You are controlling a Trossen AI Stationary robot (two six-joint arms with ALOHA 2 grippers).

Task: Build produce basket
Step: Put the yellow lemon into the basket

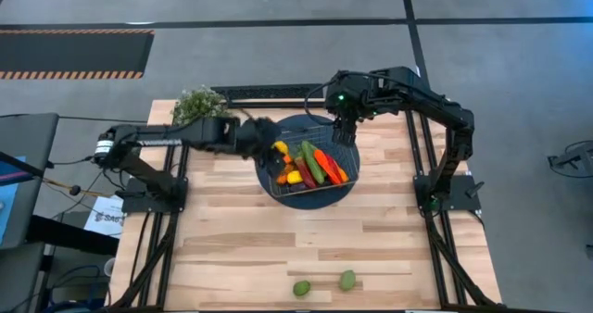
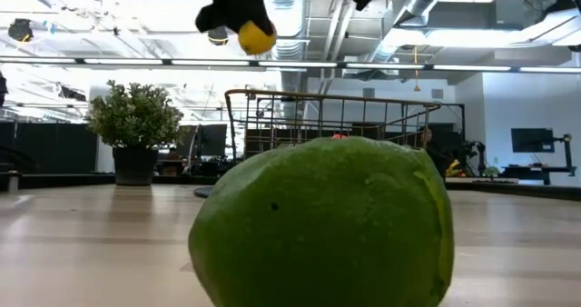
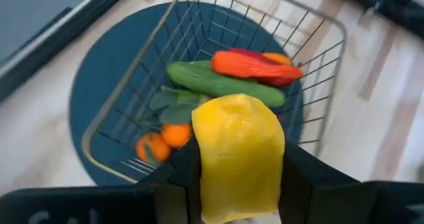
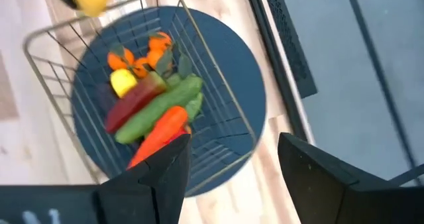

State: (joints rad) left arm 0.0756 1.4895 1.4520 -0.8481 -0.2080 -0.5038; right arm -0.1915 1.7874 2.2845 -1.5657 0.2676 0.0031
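Left gripper [image 3: 237, 177]: clenched on lemon [image 3: 238, 154], above basket [image 1: 345, 151] edge. Right gripper [image 4: 232, 168]: spread, empty, over far rim. Basket: on blue disc [image 1: 274, 185], holding cucumber [image 1: 310, 162], peppers. Risk: early release, lemon striking rim, rolling off.

From overhead I see my left claw [image 1: 274, 149] over the left edge of the wire basket [image 1: 347, 162], clamped on a yellow lemon [image 1: 279, 147]. The basket sits on a dark blue disc [image 1: 269, 185] and holds a green cucumber [image 1: 311, 161], an orange pepper [image 1: 327, 165], a dark red pepper [image 1: 305, 172] and small orange pieces. My right claw [image 1: 344, 133] hangs over the basket's far edge, fingers spread and empty. Two limes [image 1: 324, 283] lie near the table's [image 1: 241, 239] front edge; a potted plant [image 1: 198, 103] stands at the far left corner.
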